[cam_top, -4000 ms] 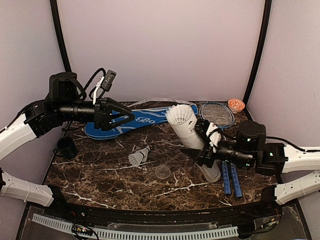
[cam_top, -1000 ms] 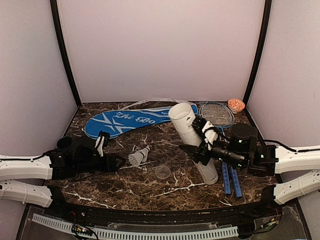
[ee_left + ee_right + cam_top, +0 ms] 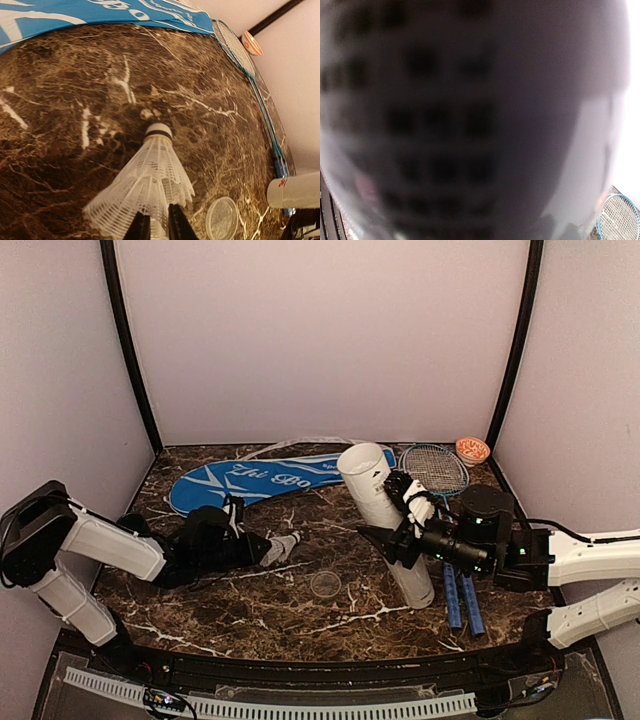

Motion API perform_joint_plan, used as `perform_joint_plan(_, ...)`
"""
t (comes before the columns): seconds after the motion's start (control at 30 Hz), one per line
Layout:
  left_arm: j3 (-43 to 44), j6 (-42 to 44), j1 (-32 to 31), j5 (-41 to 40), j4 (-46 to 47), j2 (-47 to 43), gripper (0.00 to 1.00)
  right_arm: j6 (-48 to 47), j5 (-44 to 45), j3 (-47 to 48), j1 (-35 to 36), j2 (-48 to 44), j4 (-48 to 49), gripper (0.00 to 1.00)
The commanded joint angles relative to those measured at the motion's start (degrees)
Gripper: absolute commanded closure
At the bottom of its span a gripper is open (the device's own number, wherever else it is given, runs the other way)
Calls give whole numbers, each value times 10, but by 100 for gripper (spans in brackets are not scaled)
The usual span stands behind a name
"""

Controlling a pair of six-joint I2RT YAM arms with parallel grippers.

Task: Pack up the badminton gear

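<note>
A white feather shuttlecock (image 3: 285,545) (image 3: 152,172) lies on its side on the marble table, cork end pointing away from my left gripper (image 3: 266,549) (image 3: 156,222). That gripper is shut on the rim of the feather skirt. My right gripper (image 3: 400,530) is shut on the long white tube (image 3: 372,495) (image 3: 294,190), held tilted with its open mouth up and to the left. The tube (image 3: 470,120) fills the right wrist view as a blur. Two blue-handled rackets (image 3: 440,472) (image 3: 241,50) lie at the right. The blue racket cover (image 3: 262,482) (image 3: 100,12) lies at the back.
A clear round lid (image 3: 325,585) (image 3: 221,219) lies flat on the table between the arms. A small orange-patterned bowl (image 3: 472,449) (image 3: 251,43) sits in the back right corner. The racket handles (image 3: 461,600) run toward the near edge beside the tube's foot.
My left arm has moved down to the shuttlecock, and its fingers have closed on the feather skirt. The right arm and the tube have stayed put.
</note>
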Motion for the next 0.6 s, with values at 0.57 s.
perform_joint_plan(0.57, 111, 209, 130, 94, -211, -90, 100, 1, 6, -6, -5, -14, -22, 44)
